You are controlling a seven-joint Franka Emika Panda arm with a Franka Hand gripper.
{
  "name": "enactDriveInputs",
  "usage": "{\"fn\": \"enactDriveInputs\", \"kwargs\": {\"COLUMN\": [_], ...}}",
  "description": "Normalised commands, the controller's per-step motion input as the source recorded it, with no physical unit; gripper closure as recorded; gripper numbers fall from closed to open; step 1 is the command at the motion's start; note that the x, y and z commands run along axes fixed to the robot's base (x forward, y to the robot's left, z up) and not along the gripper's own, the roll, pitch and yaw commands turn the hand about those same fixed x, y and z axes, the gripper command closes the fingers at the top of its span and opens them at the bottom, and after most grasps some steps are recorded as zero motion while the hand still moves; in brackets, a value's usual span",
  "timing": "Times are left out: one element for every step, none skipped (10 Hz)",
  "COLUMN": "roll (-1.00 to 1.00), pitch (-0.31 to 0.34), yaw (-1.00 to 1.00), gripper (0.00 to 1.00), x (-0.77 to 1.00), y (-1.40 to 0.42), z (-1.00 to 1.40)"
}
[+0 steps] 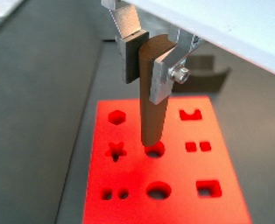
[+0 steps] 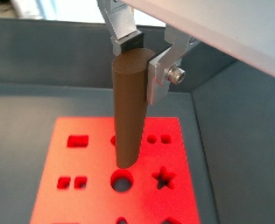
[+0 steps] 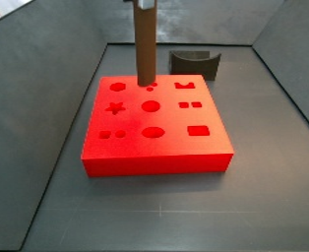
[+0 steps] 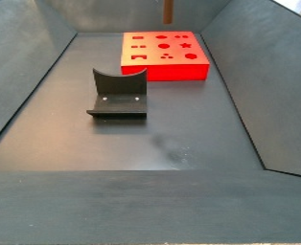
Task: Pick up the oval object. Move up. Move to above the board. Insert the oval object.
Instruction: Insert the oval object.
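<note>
My gripper [image 1: 148,61] is shut on the top of the oval object [image 1: 151,109], a tall dark-brown peg that hangs upright over the red board [image 1: 228,157]. In both wrist views the silver fingers clamp the peg's upper end [image 2: 128,105]. The peg's lower tip hangs well above the board [image 2: 93,166]. In a side view the peg [image 3: 144,44] stands over the far part of the board [image 3: 157,162]. It also shows in a side view [image 4: 168,11] above the board [image 4: 166,69].
The dark fixture stands on the grey floor beside the board in both side views [image 3: 194,63] [image 4: 119,93]. Grey sloped walls [image 3: 39,89] enclose the bin on all sides. The board carries star, circle, square and hexagon holes.
</note>
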Motion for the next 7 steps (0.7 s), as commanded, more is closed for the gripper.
{"fn": "enactDriveInputs", "kwargs": {"roll": [-0.04, -0.01, 0.10, -0.02, 0.00, -0.02, -0.01], "pitch": [0.090, 0.117, 0.131, -0.016, 0.000, -0.020, -0.020], "yaw": [-0.37, -0.06, 0.00, 0.00, -0.55, -1.00, -1.00], "gripper": [1.00, 1.00, 1.00, 1.00, 1.00, 1.00, 1.00], "x": [0.13, 0.26, 0.28, -0.14, -0.43, 0.00, 0.00], "y": [-0.79, -0.97, -0.93, 0.00, -0.11, 0.00, 0.00], "z": [0.00, 0.00, -0.09, -0.07, -0.27, -0.39, -0.39]}}
